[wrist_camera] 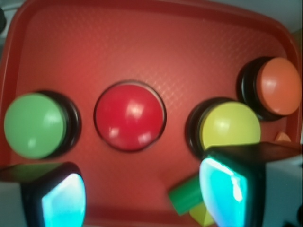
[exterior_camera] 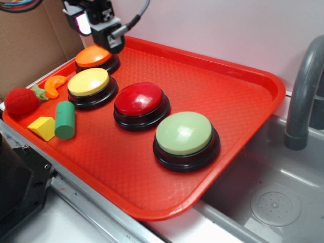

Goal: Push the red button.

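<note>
The red button (exterior_camera: 139,99), a glossy dark-red dome on a black base, sits near the middle of the red tray (exterior_camera: 228,86). In the wrist view the red button (wrist_camera: 130,116) lies centre frame, between the green and yellow buttons. My gripper (exterior_camera: 96,30) hangs high over the tray beside the red button, between it and the near left edge. Seen from the wrist, my gripper (wrist_camera: 142,198) is open, its two glowing pads wide apart with nothing between them.
A yellow button (exterior_camera: 88,82) and a green button (exterior_camera: 183,132) flank the red one. A fuzzy red ball (exterior_camera: 21,100), orange slice (exterior_camera: 54,85), green cylinder (exterior_camera: 65,120) and yellow wedge (exterior_camera: 43,126) lie at the tray's left. A grey faucet (exterior_camera: 304,91) and sink (exterior_camera: 273,202) stand to the right.
</note>
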